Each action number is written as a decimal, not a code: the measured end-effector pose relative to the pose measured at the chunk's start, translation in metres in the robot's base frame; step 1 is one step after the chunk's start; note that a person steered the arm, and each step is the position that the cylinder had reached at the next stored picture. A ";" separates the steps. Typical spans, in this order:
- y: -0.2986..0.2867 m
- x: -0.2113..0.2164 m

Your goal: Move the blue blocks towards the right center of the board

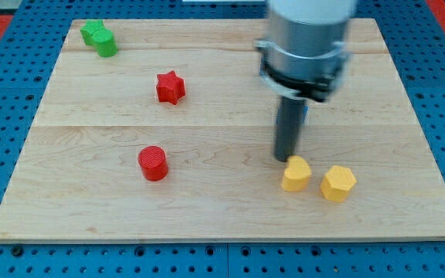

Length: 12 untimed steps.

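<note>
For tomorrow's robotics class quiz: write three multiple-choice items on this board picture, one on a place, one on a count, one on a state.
1. Where are the green blocks?
A. top left corner
B. bottom right corner
C. centre

2. How many yellow blocks show?
A. one
B. two
C. four

3. My tip is:
A. beside the red star
B. just above a yellow block
C. off the board

Key: 1 A, the green blocks lie there. 2 B, yellow block and its neighbour. 3 B, my tip ends there.

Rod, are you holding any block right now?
No. My tip can't grip; it only pushes. It rests on the board just above the left yellow block. A sliver of blue peeks out behind the rod, mostly hidden.
</note>
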<state>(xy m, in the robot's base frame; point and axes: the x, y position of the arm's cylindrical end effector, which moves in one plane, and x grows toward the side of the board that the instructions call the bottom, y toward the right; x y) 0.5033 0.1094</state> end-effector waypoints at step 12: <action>-0.033 -0.184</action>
<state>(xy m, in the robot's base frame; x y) 0.3189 0.0763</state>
